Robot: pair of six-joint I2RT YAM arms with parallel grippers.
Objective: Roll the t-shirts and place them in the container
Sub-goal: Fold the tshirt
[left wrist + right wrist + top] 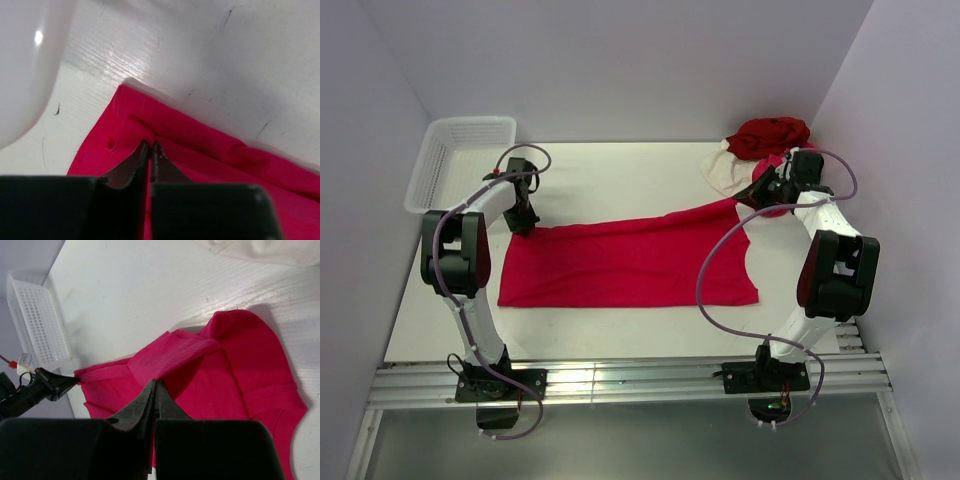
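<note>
A bright crimson red cloth t-shirt (620, 265) lies flat as a long band across the middle of the white table (620, 175). The left gripper (151, 146) sits at the shirt's far left corner, its jaws pressed together on a pinch of puckered red cloth. The right gripper (155, 384) is clamped on the far right corner, where the fabric rises off the table in a fold. In the table's far right corner, a dark red t-shirt (770, 135) lies crumpled on a cream white t-shirt (723, 172). A white plastic mesh basket (445, 165) stands at the far left.
</note>
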